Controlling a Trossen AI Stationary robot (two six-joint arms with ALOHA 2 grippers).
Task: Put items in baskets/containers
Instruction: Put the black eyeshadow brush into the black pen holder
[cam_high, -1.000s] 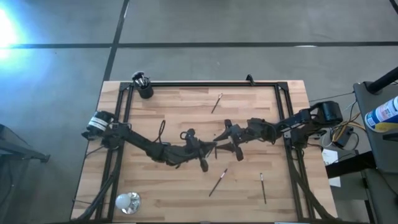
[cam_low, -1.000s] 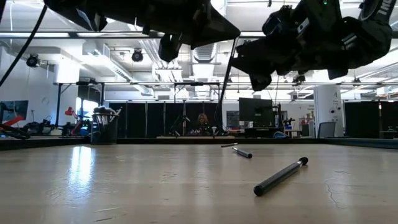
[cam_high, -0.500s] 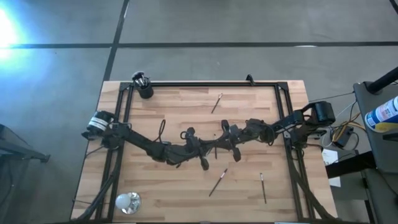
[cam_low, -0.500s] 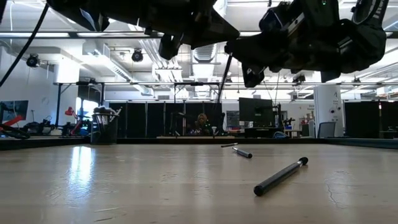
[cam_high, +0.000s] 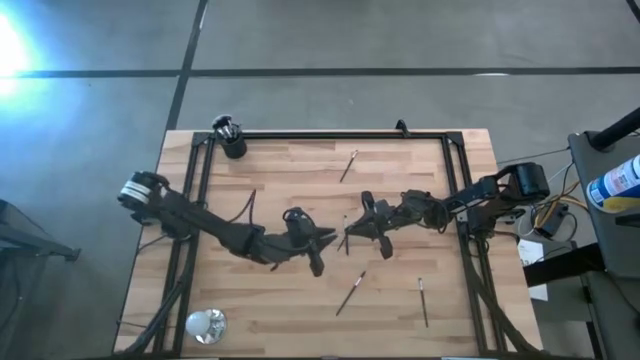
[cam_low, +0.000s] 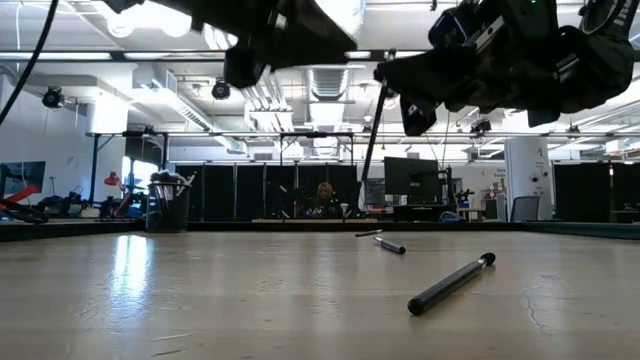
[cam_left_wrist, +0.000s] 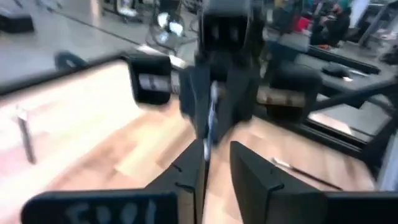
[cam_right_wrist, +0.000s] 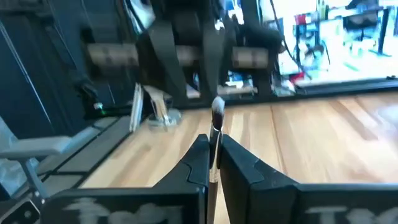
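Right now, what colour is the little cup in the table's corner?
Black. The cup shows best in the high view, with brushes standing in it.

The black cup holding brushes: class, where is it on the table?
In the high view, the black cup stands at the table's far left corner, beside the black frame rail, away from both arms.

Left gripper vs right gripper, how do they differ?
Right gripper is shut on a brush; left gripper is open and holds nothing. The brush sticks out past the right gripper's fingertips; the left gripper's fingers show a bare gap. Shared: both hang above the table's middle, tips facing each other.
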